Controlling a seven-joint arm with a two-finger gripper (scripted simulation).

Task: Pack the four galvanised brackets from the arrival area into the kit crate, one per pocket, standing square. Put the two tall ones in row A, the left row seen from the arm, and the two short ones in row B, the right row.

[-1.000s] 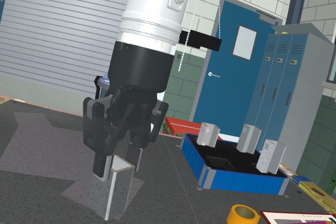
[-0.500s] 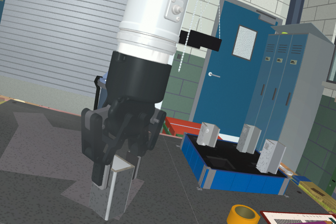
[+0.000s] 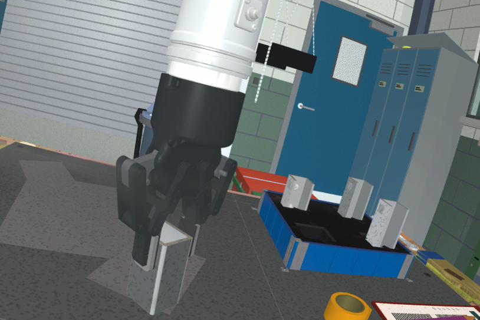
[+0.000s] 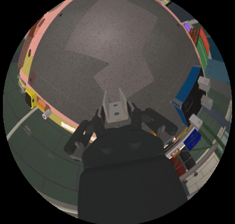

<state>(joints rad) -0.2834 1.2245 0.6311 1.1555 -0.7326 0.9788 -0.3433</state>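
A galvanised bracket (image 3: 160, 270) (image 4: 115, 110) stands upright on the lighter arrival patch of the table, and my gripper (image 3: 166, 247) (image 4: 115, 116) straddles its top, one finger on each side. The gripper is open and holds nothing. To the right sits the blue kit crate (image 3: 333, 239) (image 4: 189, 96) with a black insert. Three brackets stand in its pockets: one at the far left corner (image 3: 297, 192), one further right (image 3: 355, 198), and one nearest the front right (image 3: 386, 223). One pocket (image 3: 313, 231) in the crate is empty.
A yellow tape roll (image 3: 346, 306) lies near the table's front edge, beside a printed sheet (image 3: 426, 311). Red bins (image 3: 263, 181) sit behind the crate past the table's far edge. Grey-blue lockers (image 3: 414, 123) and a blue door (image 3: 329, 96) stand beyond.
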